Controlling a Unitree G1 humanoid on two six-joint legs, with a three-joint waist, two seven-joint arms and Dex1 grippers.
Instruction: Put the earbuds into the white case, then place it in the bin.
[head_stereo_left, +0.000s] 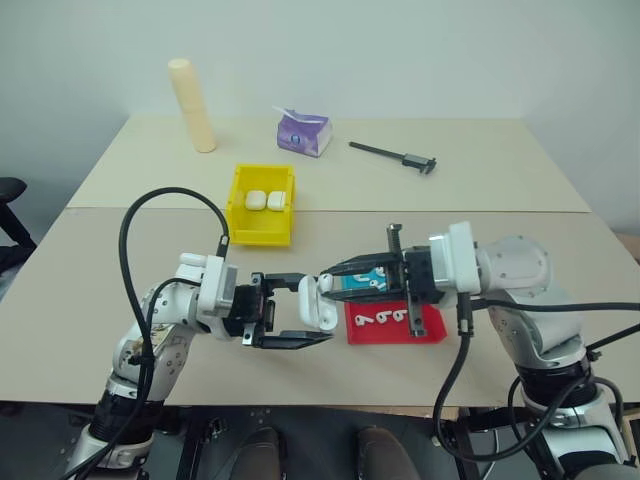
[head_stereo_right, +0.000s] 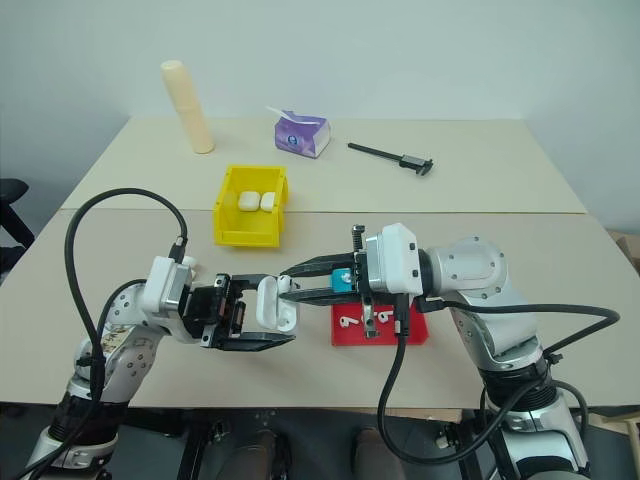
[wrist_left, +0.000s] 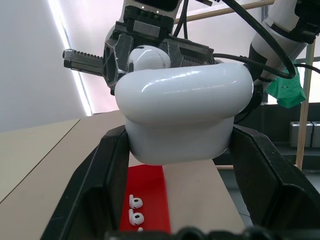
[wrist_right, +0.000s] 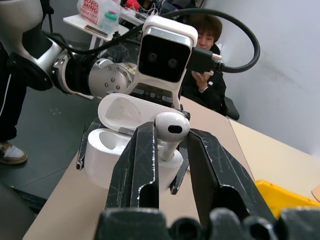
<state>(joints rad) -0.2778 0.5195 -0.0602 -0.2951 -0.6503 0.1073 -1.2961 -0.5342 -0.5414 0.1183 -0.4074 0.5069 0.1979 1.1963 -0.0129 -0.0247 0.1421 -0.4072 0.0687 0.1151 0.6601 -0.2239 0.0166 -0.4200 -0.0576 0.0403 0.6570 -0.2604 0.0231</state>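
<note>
My left gripper (head_stereo_left: 318, 310) is shut on the white case (head_stereo_left: 316, 300), holding it above the table's front edge with its lid (wrist_right: 122, 110) hinged open. From the right, my right gripper (head_stereo_left: 330, 282) is shut on one of the earbuds (wrist_right: 170, 131). Its stem points down into the case's opening (wrist_right: 107, 155). More earbuds (head_stereo_left: 375, 318) lie on a red tray (head_stereo_left: 425, 330) under the right gripper. The yellow bin (head_stereo_left: 260, 232) stands behind, left of centre, with two closed white cases (head_stereo_left: 262, 200) inside.
A teal tray (head_stereo_left: 360, 283) shows partly behind the right gripper. At the back of the table stand a cream cylinder (head_stereo_left: 192, 105), a purple tissue pack (head_stereo_left: 303, 132) and a black caliper (head_stereo_left: 392, 155). A seated person (wrist_right: 207, 75) appears in the right wrist view.
</note>
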